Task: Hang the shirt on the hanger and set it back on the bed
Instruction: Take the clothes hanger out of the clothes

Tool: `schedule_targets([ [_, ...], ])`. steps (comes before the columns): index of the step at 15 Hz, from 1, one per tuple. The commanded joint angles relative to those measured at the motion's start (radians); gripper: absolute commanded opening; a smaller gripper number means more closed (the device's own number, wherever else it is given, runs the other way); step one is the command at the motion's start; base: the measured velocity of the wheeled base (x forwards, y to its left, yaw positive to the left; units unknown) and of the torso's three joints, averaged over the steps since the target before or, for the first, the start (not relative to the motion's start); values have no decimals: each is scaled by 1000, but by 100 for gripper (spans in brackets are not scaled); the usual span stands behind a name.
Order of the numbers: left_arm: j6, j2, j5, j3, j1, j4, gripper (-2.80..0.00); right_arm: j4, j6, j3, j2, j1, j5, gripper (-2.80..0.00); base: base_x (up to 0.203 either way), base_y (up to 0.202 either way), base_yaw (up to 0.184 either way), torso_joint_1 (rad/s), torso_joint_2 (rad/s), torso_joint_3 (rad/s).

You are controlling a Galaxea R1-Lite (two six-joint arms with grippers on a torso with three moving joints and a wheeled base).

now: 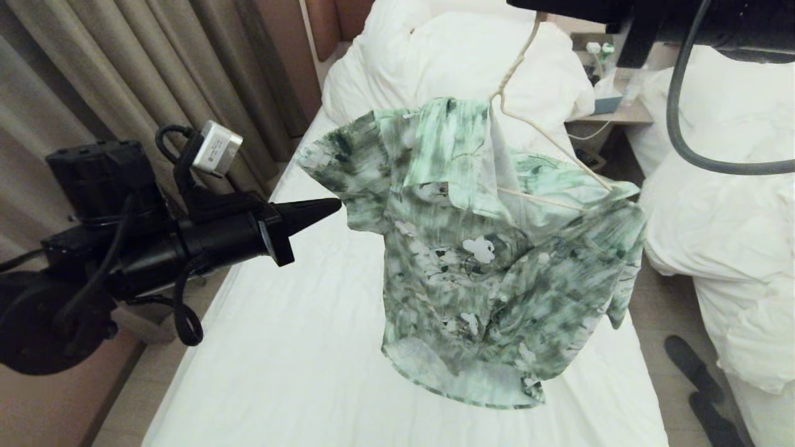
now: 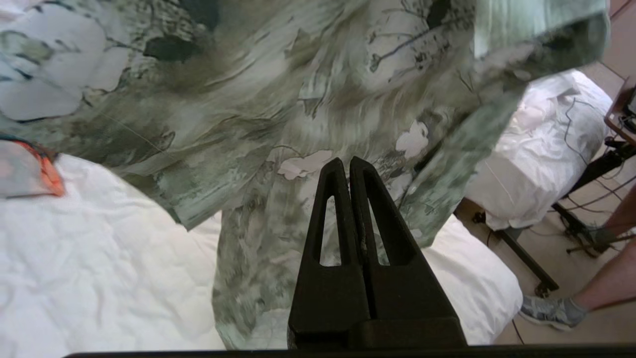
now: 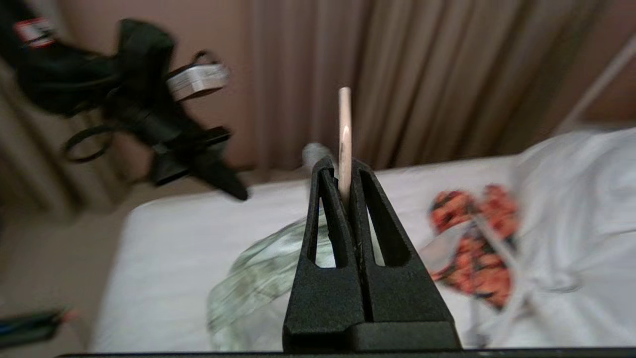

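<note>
The shirt (image 1: 490, 261) hangs in mid-air over the bed (image 1: 298, 347), blocking the middle. Bare sheet lies open below and to the robot's left of it. The left gripper (image 1: 332, 207) sits just beside the sleeve. Duvet (image 1: 472, 56) crowds the bed's far end.

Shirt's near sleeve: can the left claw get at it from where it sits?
Probably yes. The left claw, shut and empty, points at the shirt sleeve with nothing between; it must open first. The right claw holds the hanger.
</note>
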Motion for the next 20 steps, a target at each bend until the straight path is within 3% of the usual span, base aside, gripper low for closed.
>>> schedule_targets([
  [1, -1, -20, -4, 1, 1, -5, -280, -10, -2, -3, 5, 16, -18, -280, 0, 0, 0, 0, 0, 0],
  [7, -2, -48, -4, 1, 4, -3, -280, -116, -3, -8, -7, 71, -149, -280, 0, 0, 0, 0, 0, 0],
  [15, -16, -106, -7, 2, 13, -2, -280, -115, -3, -12, -12, 75, -219, -280, 0, 0, 0, 0, 0, 0],
  [18, -101, -168, 1, 0, -40, 4, -280, -113, -1, -12, 17, 77, -266, -280, 0, 0, 0, 0, 0, 0],
  [19, -113, -172, 31, -2, -78, 3, -280, -107, 2, -12, 33, 87, -305, -280, 0, 0, 0, 0, 0, 0],
  [20, -124, -171, 103, -9, -124, 4, -280, -87, 23, -10, 39, 99, -348, -280, 0, 0, 0, 0, 0, 0],
])
